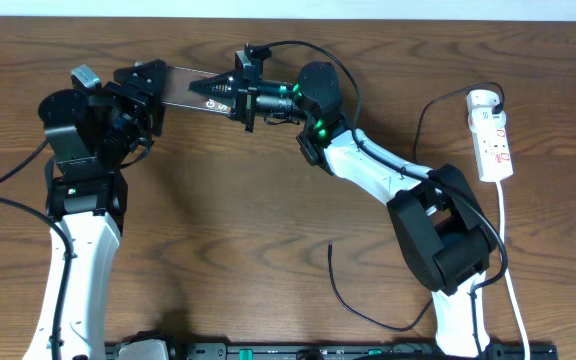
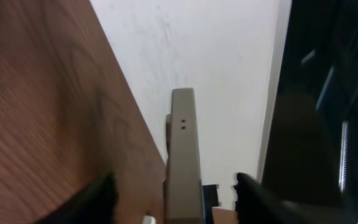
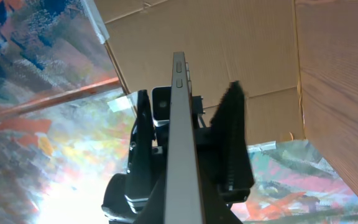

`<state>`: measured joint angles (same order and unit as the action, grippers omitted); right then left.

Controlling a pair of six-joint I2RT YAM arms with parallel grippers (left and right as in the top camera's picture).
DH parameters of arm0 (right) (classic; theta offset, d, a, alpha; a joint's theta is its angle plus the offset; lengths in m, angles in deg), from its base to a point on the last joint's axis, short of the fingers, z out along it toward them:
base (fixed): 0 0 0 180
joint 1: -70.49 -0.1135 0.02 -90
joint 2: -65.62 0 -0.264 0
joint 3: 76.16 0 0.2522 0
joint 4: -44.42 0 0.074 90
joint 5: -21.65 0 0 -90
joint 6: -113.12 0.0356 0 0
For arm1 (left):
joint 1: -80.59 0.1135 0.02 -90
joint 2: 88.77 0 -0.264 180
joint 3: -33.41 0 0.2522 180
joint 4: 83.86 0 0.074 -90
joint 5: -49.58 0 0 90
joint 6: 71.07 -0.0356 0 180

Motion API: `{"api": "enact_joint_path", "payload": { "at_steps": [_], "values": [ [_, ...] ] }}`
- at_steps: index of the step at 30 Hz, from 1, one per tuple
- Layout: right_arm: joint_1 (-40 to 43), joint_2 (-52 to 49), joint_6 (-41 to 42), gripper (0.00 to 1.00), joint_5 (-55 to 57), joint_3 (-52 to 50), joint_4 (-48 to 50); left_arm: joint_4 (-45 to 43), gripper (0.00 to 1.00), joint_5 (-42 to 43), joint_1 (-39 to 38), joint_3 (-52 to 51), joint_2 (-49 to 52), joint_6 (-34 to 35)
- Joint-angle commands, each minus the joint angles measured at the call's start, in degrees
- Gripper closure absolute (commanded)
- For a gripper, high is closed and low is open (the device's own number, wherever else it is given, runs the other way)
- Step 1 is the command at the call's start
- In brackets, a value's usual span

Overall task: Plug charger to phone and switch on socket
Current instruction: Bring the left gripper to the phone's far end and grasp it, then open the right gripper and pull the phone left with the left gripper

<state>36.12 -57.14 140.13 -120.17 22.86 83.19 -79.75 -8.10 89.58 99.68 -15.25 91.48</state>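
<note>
The bronze-gold phone [image 1: 188,88] is held above the table at the back left, turned flat. My right gripper [image 1: 230,96] is shut on its right end; in the right wrist view [image 3: 182,208] the phone's edge [image 3: 180,112] runs straight out from the jaws. My left gripper [image 1: 154,95] is open around the phone's left end, its fingers [image 2: 173,199] apart on either side of the phone's edge [image 2: 184,143]. The white socket [image 1: 492,135] lies at the far right. The black charger cable [image 1: 348,300] lies at the front, its free tip [image 1: 330,244] on the table and its plug end [image 1: 495,98] at the socket's top.
The socket's white cord [image 1: 513,285] runs down the right side toward the front edge. My right arm [image 1: 388,180] crosses the table's middle and hides part of the black cable. My left arm [image 1: 78,230] stands at the left.
</note>
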Motion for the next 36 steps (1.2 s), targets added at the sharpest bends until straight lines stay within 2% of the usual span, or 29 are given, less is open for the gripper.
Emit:
{"api": "enact_joint_path", "payload": {
  "at_steps": [1, 3, 6, 12, 18, 36],
  "values": [
    [0.4, 0.9, 0.5, 0.99, 0.3, 1.2, 0.9, -1.7, 0.47, 0.7, 0.4, -0.2, 0.3, 2.6],
    [0.4, 0.9, 0.5, 0.99, 0.2, 1.2, 0.9, -1.9, 0.54, 0.7, 0.4, -0.2, 0.3, 3.5],
    [0.4, 0.9, 0.5, 0.99, 0.2, 1.2, 0.9, -1.9, 0.71, 0.7, 0.4, -0.2, 0.3, 3.8],
    [0.4, 0.9, 0.5, 0.99, 0.3, 1.2, 0.9, -1.8, 0.85, 0.7, 0.4, -0.2, 0.3, 3.8],
    [0.4, 0.9, 0.5, 0.98, 0.2, 1.2, 0.9, -1.9, 0.92, 0.7, 0.4, -0.2, 0.3, 3.8],
    [0.3, 0.9, 0.5, 0.97, 0.3, 1.2, 0.9, -1.8, 0.92, 0.7, 0.4, -0.2, 0.3, 3.8]
  ]
}}
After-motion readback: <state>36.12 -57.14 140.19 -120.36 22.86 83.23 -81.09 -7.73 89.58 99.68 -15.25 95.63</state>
